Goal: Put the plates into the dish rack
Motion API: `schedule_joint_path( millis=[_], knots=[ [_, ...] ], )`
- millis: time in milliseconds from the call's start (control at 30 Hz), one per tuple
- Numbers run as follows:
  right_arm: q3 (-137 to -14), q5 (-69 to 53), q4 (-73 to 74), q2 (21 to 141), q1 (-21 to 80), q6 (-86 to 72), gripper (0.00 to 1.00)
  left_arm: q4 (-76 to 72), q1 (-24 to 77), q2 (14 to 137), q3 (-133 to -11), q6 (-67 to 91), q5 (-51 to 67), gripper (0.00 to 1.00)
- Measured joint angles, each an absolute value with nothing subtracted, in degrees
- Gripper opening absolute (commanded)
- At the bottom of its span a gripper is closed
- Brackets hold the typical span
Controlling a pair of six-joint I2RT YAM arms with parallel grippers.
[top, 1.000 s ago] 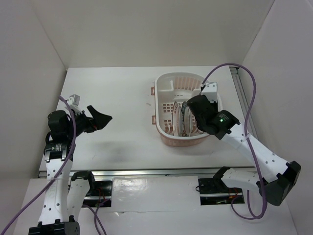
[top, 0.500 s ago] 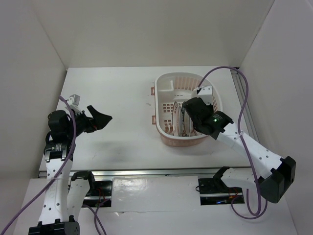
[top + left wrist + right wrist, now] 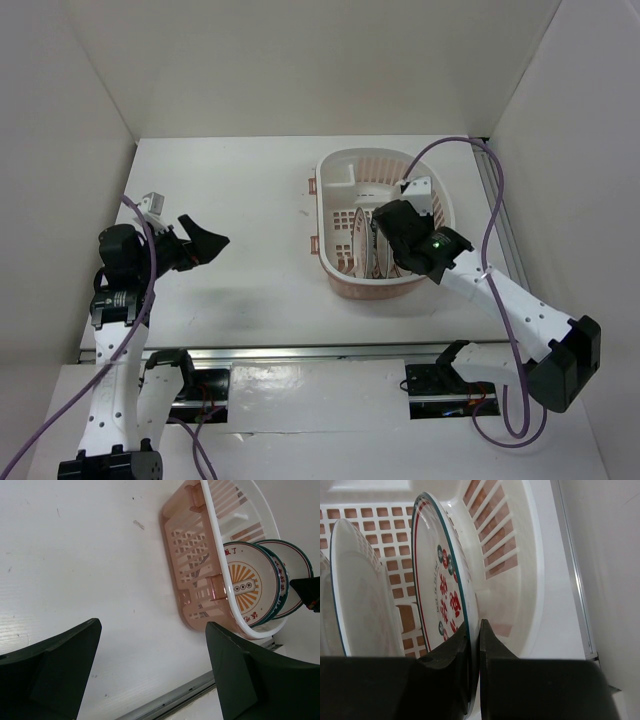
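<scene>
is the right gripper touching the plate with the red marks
Touching. The right wrist view shows the right gripper pinching the rim of the red-marked plate, jaws shut against both faces with no gap.

Bright, even overhead light; flat white table top (image 3: 250, 200) near blown out; soft shadow under pale-pink slotted plastic basket (image 3: 345, 285) toward near edge; wrist-cam black fingers (image 3: 50, 675) dark, slightly soft.
</scene>
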State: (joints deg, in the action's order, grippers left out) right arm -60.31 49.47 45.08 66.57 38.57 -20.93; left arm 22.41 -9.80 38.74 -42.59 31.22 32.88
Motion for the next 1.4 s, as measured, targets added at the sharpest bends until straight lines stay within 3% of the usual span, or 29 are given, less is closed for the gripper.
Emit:
schedule_joint_path(
  millis=[200,467,667,933,1167,1400],
  knots=[
    [-59.8,49.0,44.8,67.2,38.6,-21.0,0.0,22.4,-9.8,38.7,-42.6,31.2,32.8,0.99],
    [-59.1,48.6,44.0,67.7,38.6,-21.2,0.13,22.4,-9.8,38.7,-42.6,31.2,32.7,0.99],
    [-58.8,47.9,43.5,67.8,38.6,-21.8,0.31,22.4,-9.8,38.7,-42.6,31.2,32.7,0.99],
    [-59.0,47.7,43.8,68.4,38.6,-23.5,0.41,22.4,-9.8,38.7,-42.6,31.2,32.7,0.99],
    [-61.2,47.8,45.2,68.4,38.6,-24.9,0.56,22.4,-9.8,38.7,-42.6,31.2,32.7,0.99],
    [-65.1,48.1,48.2,68.4,38.6,-26.7,0.62,22.4,-9.8,38.7,-42.6,31.2,32.6,1.0]
  ],
)
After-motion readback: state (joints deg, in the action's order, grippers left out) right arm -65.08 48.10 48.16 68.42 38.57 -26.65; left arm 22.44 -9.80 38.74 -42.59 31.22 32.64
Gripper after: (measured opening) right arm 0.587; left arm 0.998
